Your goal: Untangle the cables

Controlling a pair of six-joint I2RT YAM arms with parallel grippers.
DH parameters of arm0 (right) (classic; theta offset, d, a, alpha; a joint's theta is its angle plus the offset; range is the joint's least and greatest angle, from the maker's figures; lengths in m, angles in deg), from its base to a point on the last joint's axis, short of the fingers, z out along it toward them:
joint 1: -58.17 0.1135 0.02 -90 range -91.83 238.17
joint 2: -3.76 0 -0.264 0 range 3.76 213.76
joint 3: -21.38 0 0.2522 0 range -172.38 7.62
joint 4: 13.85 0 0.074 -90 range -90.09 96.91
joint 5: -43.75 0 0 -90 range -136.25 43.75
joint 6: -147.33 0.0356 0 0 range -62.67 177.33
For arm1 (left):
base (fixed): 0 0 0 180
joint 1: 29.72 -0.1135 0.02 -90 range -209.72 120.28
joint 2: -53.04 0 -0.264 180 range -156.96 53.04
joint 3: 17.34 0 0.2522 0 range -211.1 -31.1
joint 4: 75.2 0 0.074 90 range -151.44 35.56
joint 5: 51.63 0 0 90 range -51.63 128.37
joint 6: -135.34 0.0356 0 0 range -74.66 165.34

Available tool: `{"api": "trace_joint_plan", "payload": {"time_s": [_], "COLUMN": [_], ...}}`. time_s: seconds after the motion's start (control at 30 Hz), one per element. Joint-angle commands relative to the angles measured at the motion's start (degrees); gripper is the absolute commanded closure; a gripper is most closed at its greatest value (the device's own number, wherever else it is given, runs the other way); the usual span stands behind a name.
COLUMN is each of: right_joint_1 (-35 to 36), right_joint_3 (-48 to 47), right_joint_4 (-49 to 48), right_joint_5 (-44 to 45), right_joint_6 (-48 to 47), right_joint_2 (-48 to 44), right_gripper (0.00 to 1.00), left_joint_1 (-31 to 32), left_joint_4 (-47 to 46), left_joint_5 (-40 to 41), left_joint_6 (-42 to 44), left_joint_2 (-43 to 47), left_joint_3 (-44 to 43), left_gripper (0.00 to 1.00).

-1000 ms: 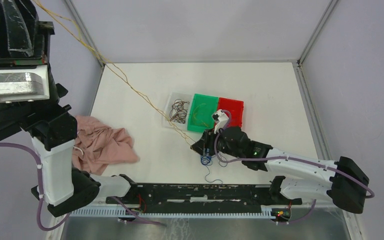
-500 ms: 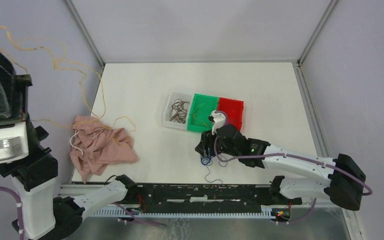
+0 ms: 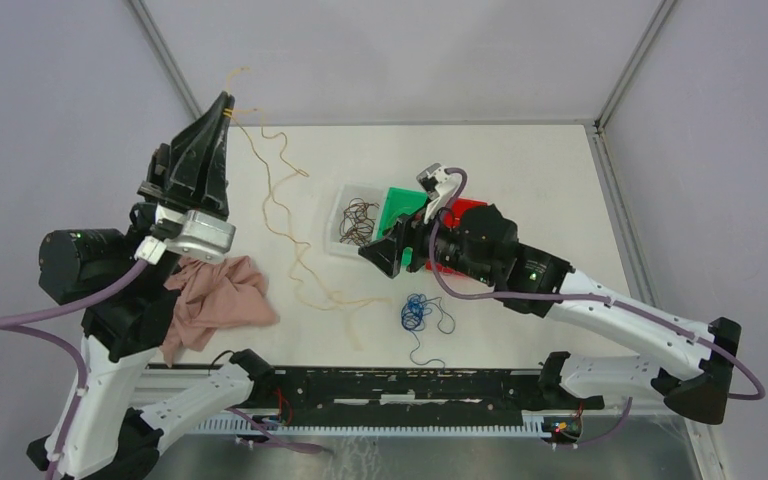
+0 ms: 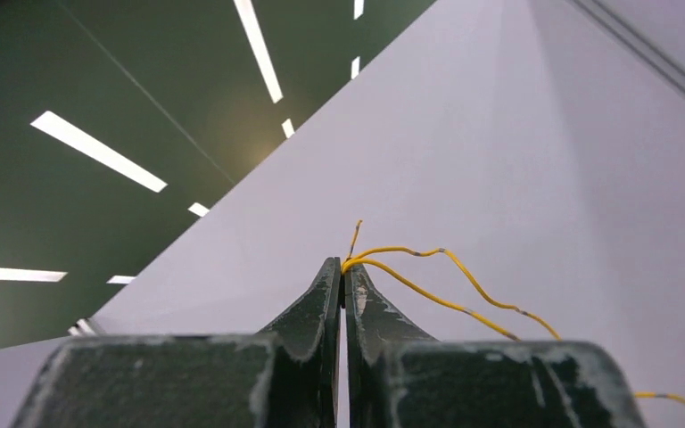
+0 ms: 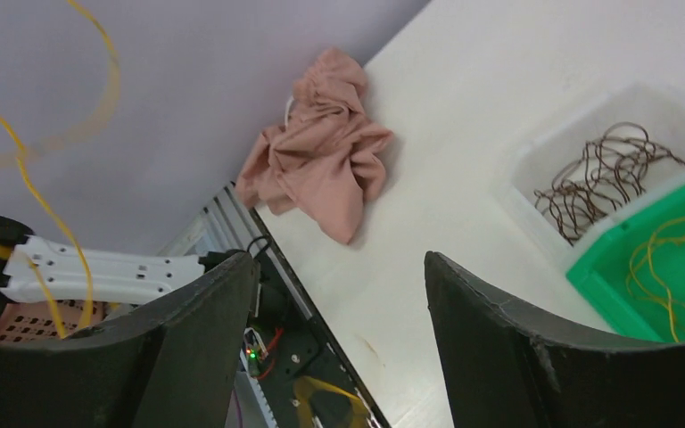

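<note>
Pinching one end of the thin, curly yellow-orange wire strand (image 4: 410, 287) between fully closed fingers, the left gripper (image 3: 227, 106) hangs high over the far-left corner of the white table (image 3: 520, 170). The strand's long axis falls from that tip toward the near centre, and its slack end lies just left of the loose knot of thin blue wire (image 3: 415, 312). The right gripper (image 5: 339, 267) hovers with fingers spread wide and empty beside the green plastic bin (image 5: 602, 272), making it the nearer arm to the blue knot. Dark brown wire curls (image 3: 358, 222) sit in the clear bin. The yellow strand looks free of the blue one, so lowering it toward the green bin, which holds other yellow wire, seems the likely next move.
</note>
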Motion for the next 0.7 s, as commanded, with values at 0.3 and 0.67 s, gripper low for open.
{"api": "trace_joint_plan", "payload": {"time_s": [0.3,0.67], "right_joint_1": [0.29,0.38], "right_joint_3": [-2.08,-0.49], "right_joint_4": [-7.72,-9.72], "right_joint_5": [-5.99,-8.2], "right_joint_6": [-0.75,0.2], "right_joint_2": [2.36,4.16], "right_gripper": [0.27,0.28], "left_joint_1": [-0.06,-0.07], "left_joint_4": [4.54,3.76], "left_joint_5": [-9.09,-8.38], "left_joint_6": [-10.49,-10.34], "left_joint_2": [6.34,6.28], "left_joint_3": [9.22,9.28], "left_gripper": [0.89,0.89]}}
